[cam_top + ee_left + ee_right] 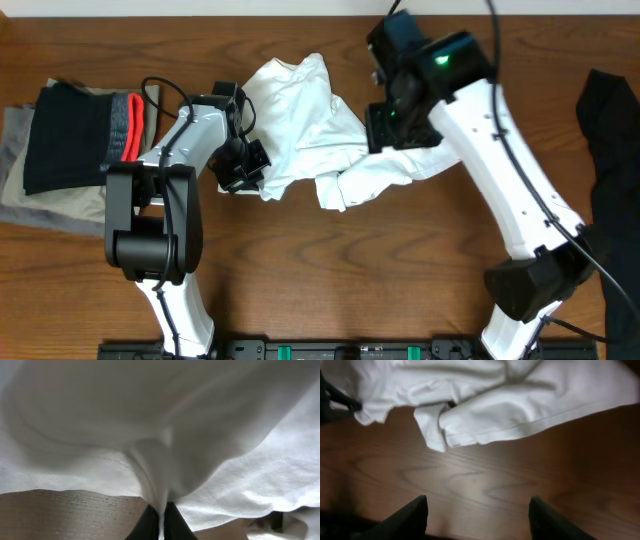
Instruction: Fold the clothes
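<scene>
A crumpled white garment [300,120] lies on the wooden table at centre back. My left gripper [243,165] is at its left lower edge, shut on a pinch of the white cloth [160,510], which drapes over the fingers and fills the left wrist view. My right gripper [385,125] hovers over the garment's right part, open and empty; the right wrist view shows its fingers [477,515] spread above bare wood, with the white garment [520,405] beyond them.
A stack of folded clothes, black over beige with a red stripe [75,140], sits at the left edge. A dark garment [610,120] lies at the right edge. Bare wooden table [340,270] runs along the front.
</scene>
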You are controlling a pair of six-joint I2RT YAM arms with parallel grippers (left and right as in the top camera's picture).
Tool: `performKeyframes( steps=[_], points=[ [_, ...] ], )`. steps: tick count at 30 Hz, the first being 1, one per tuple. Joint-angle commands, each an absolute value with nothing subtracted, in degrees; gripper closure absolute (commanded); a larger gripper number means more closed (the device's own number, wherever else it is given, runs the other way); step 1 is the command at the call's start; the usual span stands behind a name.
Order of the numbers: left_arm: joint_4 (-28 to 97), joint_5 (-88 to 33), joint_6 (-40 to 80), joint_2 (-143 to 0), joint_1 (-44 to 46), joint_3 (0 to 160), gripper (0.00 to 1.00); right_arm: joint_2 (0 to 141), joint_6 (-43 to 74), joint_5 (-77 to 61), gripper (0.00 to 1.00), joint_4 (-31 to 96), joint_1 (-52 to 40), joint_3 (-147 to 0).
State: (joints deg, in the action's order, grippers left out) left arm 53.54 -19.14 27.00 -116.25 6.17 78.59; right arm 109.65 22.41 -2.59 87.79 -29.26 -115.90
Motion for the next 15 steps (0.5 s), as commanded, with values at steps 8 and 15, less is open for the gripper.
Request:
performKeyframes(
  steps=[8, 15],
  points=[
    [53.84, -18.83, 26.89, -116.18, 6.17, 78.59, 0.94, 109.73, 24.99, -15.40, 0.43, 72.71, -34.81, -96.86],
    [53.89, -18.85, 26.89, -116.18, 6.20, 78.59, 0.94, 109.75, 21.39, -16.45, 0.48, 60.31, -37.23, -86.41]
  ],
)
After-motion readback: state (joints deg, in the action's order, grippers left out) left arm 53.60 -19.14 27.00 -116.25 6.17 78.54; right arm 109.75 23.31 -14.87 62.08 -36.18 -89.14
